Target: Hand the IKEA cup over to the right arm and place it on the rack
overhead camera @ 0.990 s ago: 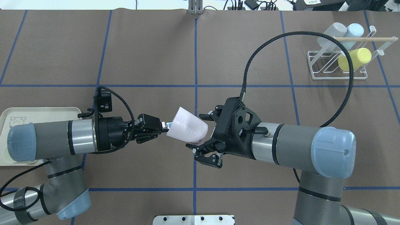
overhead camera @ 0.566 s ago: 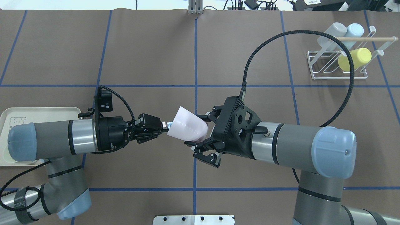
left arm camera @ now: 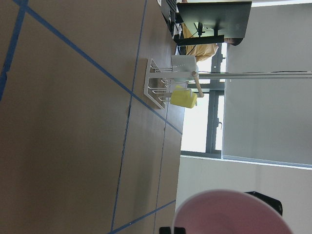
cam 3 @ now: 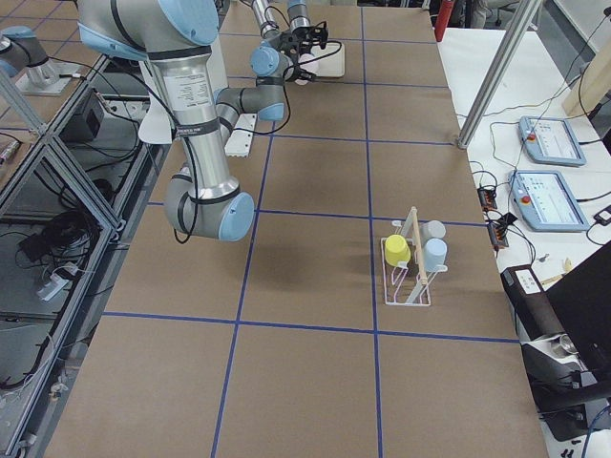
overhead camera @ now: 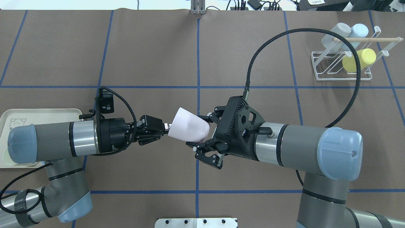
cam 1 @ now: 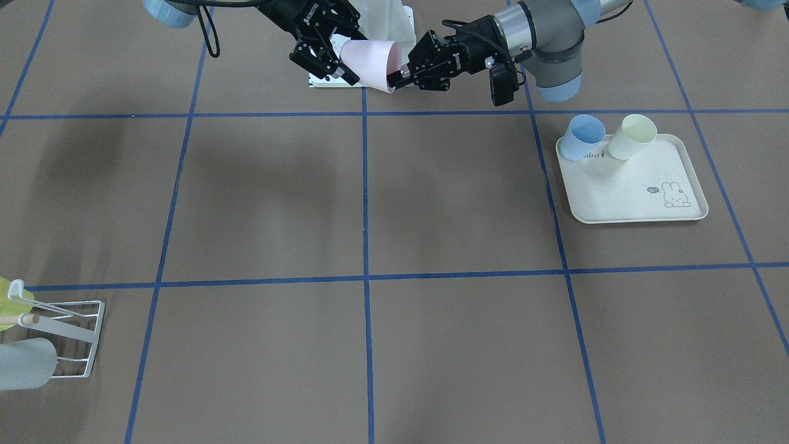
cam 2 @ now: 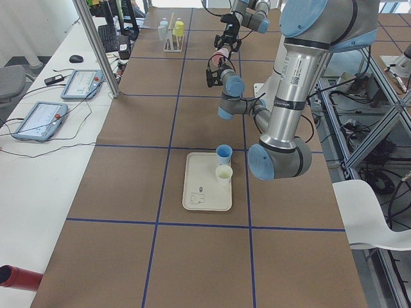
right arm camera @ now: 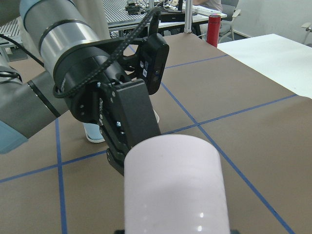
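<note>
Passing a pink cup between two grippers in mid-air

The left gripper (overhead camera: pixel 166 128) is pinching the rim of the pale pink IKEA cup (overhead camera: pixel 189 128), holding it on its side above the middle of the brown table (overhead camera: pixel 152 47). The right gripper (overhead camera: pixel 198 130) is bracketing the cup's closed end, one finger on each side and close against it. I cannot tell whether it is gripping firmly. Both arms are reaching in slanted downward from opposite sides.

Well away, at the far right corner, the white wire rack (overhead camera: pixel 345 78) is carrying a grey cup (overhead camera: pixel 337 33), a pale blue cup (overhead camera: pixel 359 31) and a yellow cup (overhead camera: pixel 360 58). Near the left arm, a cream tray (cam 1: pixel 635 197) is holding a blue cup (cam 1: pixel 584 137) and a cream cup (cam 1: pixel 630 137).
</note>
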`<action>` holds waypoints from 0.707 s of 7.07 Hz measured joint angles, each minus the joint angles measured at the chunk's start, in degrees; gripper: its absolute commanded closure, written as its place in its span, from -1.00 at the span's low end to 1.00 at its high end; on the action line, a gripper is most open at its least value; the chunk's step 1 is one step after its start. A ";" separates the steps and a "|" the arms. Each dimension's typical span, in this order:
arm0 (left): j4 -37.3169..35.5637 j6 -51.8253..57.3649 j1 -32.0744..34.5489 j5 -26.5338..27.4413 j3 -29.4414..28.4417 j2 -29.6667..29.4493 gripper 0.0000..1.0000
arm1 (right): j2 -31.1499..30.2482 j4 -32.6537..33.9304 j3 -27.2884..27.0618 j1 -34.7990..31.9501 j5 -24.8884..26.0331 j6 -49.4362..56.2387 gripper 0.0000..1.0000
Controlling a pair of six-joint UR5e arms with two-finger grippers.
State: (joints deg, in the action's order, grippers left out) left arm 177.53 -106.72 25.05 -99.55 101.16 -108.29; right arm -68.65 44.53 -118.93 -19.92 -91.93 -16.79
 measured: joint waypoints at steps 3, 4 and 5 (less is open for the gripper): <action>0.09 1.56 0.17 -0.22 0.71 0.01 -1.00 | -0.15 0.03 -0.02 -0.03 -0.11 0.00 0.50; 0.09 1.76 0.29 -0.47 0.93 0.01 -1.00 | -0.19 0.03 -0.02 -0.07 -0.22 0.00 0.53; 0.09 1.83 0.63 -0.70 1.06 0.07 -1.00 | -0.23 0.05 -0.10 -0.18 -0.32 0.00 0.54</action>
State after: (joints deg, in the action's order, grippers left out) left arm 177.62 -104.89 25.68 -100.25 102.22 -108.22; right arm -68.87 44.58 -119.03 -20.10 -92.25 -16.79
